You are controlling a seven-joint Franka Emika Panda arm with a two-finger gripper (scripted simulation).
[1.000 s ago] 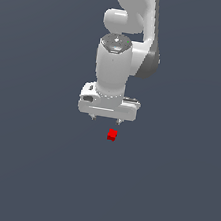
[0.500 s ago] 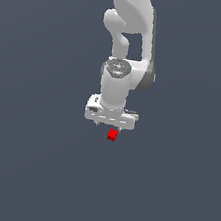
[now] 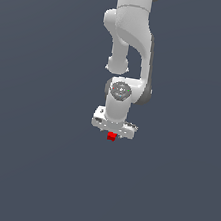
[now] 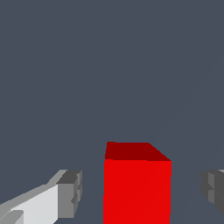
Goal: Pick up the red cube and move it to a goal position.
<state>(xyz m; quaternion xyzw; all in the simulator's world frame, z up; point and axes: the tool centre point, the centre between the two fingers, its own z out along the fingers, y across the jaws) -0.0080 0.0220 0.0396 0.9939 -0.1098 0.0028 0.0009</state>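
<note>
The red cube is small and bright red. In the exterior view it shows just under the white gripper, only its top edge covered by the hand. In the wrist view the cube fills the space between the two grey fingertips, with a gap on each side. The jaws stand open around the cube and do not touch it. The fingertips just show below the hand in the exterior view.
The white arm reaches down from the top of the exterior view. The floor is a plain dark grey surface with nothing else on it in view.
The gripper has come down over the cube, so less of the cube shows below the hand. The arm has stretched further down. The cube has not moved.
</note>
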